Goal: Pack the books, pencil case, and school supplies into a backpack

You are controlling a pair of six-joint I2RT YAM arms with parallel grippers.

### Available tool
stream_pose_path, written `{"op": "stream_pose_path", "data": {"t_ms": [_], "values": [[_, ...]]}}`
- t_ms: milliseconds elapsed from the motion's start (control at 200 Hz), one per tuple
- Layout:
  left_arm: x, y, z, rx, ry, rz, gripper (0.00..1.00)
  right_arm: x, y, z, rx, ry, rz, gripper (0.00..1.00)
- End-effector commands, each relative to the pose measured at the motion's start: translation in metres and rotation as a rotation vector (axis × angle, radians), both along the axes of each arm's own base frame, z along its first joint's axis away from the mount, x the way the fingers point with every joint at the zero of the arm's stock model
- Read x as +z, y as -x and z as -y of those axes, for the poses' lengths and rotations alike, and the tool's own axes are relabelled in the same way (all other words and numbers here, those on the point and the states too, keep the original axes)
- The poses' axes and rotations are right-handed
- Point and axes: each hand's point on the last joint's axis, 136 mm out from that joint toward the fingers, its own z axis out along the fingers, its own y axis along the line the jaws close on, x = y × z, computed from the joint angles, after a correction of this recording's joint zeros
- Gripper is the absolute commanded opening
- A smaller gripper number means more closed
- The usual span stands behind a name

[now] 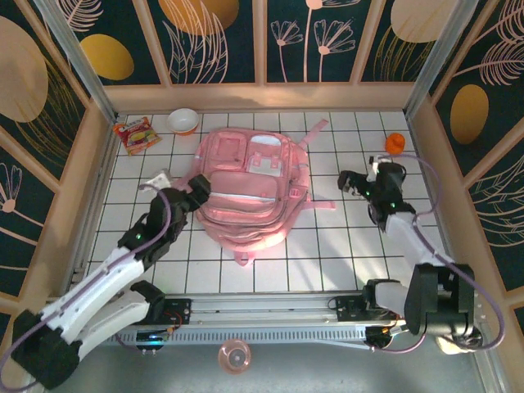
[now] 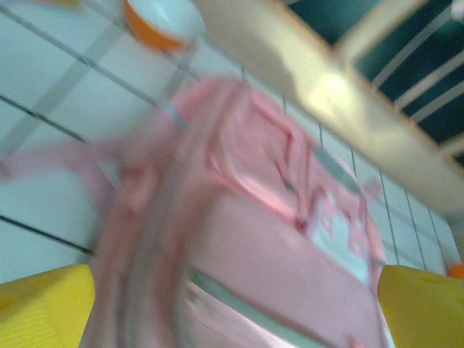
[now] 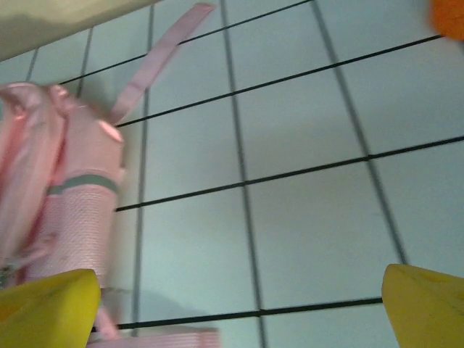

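Backpack (image 1: 250,192) flat in the middle of the desk (image 1: 327,254); left pincer (image 1: 199,190) spread wide, empty, at its left edge; right pincer (image 1: 354,182) spread wide, empty, near a loose strap (image 1: 323,205); risk of snagging that strap, or dragging soft cloth sideways on closing.

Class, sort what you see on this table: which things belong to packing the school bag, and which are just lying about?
For the job:
- backpack

Lying about:
- snack packet
- bowl
- orange object
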Motion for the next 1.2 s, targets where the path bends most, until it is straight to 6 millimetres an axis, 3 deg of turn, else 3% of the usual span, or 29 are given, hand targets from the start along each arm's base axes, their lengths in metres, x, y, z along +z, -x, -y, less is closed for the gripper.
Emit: {"op": "stream_pose_path", "data": {"t_ms": [0,80,210,320,445,586,626,666,716,781,856,886,1196], "values": [[0.012,0.013,-0.072,0.302,-0.257,0.176,0.99,0.022,0.0,0.006,0.028,0.106,0.246,0.99],[0.009,0.025,-0.096,0.39,-0.357,0.239,0.99,0.018,0.011,0.009,0.022,0.145,0.34,0.99],[-0.013,0.031,-0.115,0.436,-0.46,0.255,0.99,0.007,0.023,0.011,0.014,0.131,0.433,0.99],[-0.008,0.024,-0.105,0.342,-0.557,0.341,0.99,0.013,0.02,0.003,0.067,0.132,0.499,0.99],[-0.041,0.01,-0.108,0.287,-0.589,0.284,0.99,0.023,0.006,0.004,0.058,0.132,0.575,0.99],[-0.033,-0.013,-0.096,0.224,-0.622,0.355,0.99,0.001,-0.008,0.014,0.007,0.158,0.553,0.99],[-0.034,-0.024,-0.091,0.196,-0.701,0.343,0.99,0.005,-0.009,0.016,-0.01,0.152,0.584,0.99],[-0.036,-0.033,-0.084,0.149,-0.749,0.34,0.99,-0.005,-0.014,0.021,-0.023,0.145,0.509,0.99],[-0.042,-0.043,-0.086,0.126,-0.736,0.344,0.99,-0.009,-0.024,0.028,-0.068,0.149,0.477,0.99],[-0.053,-0.047,-0.116,0.215,-0.628,0.31,0.99,-0.007,-0.02,0.029,-0.068,0.146,0.497,0.99],[-0.068,-0.07,-0.138,0.228,-0.556,0.213,0.99,-0.01,-0.025,0.027,-0.058,0.144,0.472,0.99],[-0.073,-0.077,-0.136,0.203,-0.573,0.176,0.99,-0.008,-0.025,0.028,-0.061,0.144,0.482,0.99],[-0.07,-0.075,-0.133,0.194,-0.573,0.2,0.99,-0.009,-0.025,0.027,-0.062,0.149,0.48,0.99]]}}
